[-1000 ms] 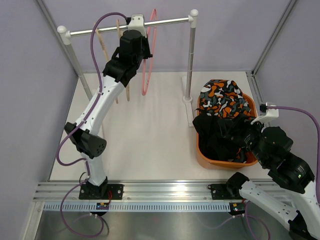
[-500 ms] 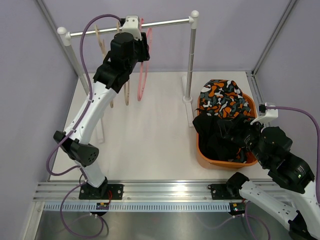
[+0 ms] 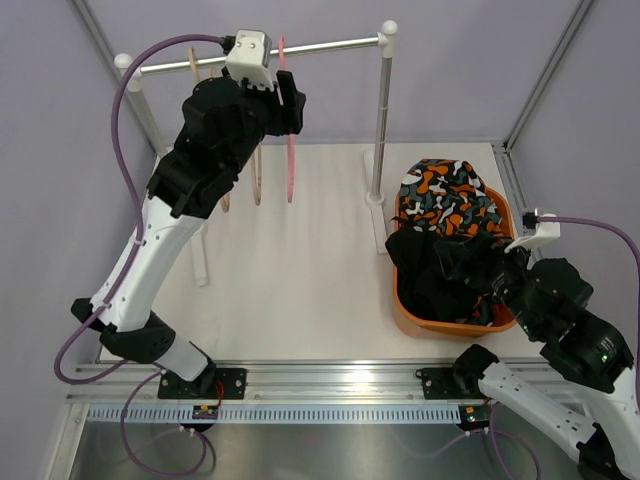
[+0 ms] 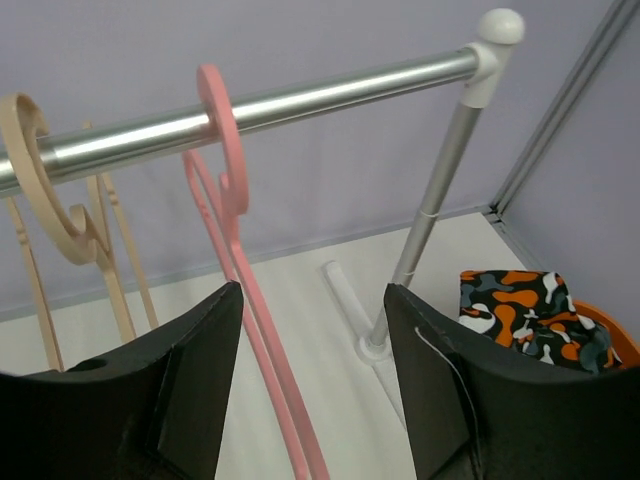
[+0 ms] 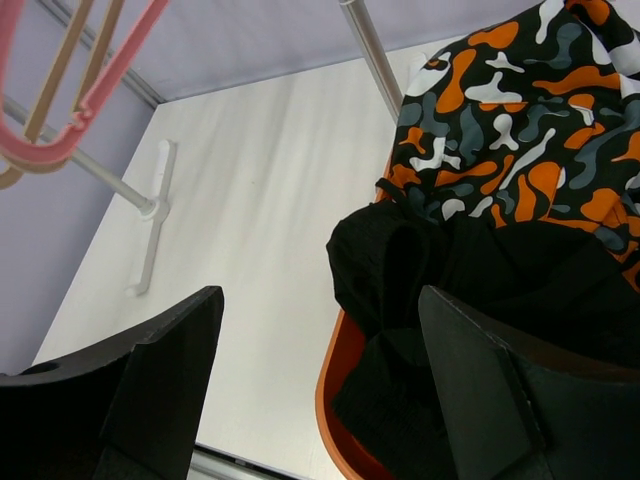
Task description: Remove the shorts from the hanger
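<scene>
Patterned shorts (image 3: 445, 195): blotchy camo-like print, orange, white, grey and black. Black shorts (image 3: 435, 280): plain black, no print, two pieces hard to tell apart. Tub (image 3: 415, 325): bright orange. Pink hanger (image 3: 290, 165): solid salmon pink. Other hangers (image 3: 257, 185): pale beige, wood-like tone. Rail (image 4: 330, 95): shiny silver, with white end caps (image 4: 498, 25). Bench (image 3: 300, 260): off-white, plain. Walls (image 3: 450, 80): flat lilac. Cables (image 3: 600, 222): purple. Left arm (image 3: 165, 250): white links, black joints; right arm (image 3: 560, 410) same colours.
</scene>
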Controlling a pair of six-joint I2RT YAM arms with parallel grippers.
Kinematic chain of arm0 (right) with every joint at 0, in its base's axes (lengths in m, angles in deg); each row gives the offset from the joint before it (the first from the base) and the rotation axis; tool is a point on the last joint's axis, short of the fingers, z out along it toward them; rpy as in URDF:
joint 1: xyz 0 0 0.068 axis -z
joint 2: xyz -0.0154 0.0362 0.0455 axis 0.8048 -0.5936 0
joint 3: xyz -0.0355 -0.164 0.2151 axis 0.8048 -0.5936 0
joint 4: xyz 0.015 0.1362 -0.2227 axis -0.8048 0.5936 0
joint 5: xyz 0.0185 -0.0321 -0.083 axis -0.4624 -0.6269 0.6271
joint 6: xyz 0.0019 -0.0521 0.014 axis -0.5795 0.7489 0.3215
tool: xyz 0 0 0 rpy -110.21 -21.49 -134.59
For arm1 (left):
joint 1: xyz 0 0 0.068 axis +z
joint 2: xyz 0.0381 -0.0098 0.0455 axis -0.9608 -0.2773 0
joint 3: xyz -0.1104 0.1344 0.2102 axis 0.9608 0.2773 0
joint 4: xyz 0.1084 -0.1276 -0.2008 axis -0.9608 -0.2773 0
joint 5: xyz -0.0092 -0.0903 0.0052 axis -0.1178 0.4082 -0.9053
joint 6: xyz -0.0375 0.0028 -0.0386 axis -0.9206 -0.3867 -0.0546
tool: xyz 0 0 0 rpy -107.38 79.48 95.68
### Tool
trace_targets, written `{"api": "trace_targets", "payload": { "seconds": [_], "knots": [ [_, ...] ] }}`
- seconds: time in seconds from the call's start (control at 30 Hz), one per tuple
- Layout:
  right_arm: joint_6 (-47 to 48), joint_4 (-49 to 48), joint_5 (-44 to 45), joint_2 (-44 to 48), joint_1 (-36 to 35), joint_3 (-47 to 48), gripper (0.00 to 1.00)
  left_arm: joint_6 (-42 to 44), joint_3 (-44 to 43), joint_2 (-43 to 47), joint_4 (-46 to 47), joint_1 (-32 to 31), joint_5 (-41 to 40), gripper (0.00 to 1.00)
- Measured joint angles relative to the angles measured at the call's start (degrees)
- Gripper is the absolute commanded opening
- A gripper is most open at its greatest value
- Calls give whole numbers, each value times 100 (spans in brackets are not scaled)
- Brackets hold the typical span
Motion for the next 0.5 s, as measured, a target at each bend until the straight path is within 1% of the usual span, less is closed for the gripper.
{"api": "trace_targets", "payload": {
  "seconds": [0.07, 0.1, 0.2, 0.3, 0.37, 0.5],
  "knots": [
    [11, -50, -48, 61, 0, -2, 94, 33, 7, 179, -192, -212, -35, 63],
    [24, -81, -81, 90, 0, -2, 99, 44, 66, 293, -247, -354, -81, 63],
    [70, -151, -190, 116, 0, -22, 99, 79, 413, 715, -520, -745, -188, 63],
    [68, -164, -275, 101, 0, -50, 99, 74, 1239, 1379, -684, -1191, -350, 63],
    [59, -166, -341, 59, 0, -59, 99, 13, 1985, 1928, -782, -1449, -448, 63],
    [15, -197, -393, -50, 0, -122, 99, -142, 3198, 2863, -1049, -1720, -522, 63]
  ]
}}
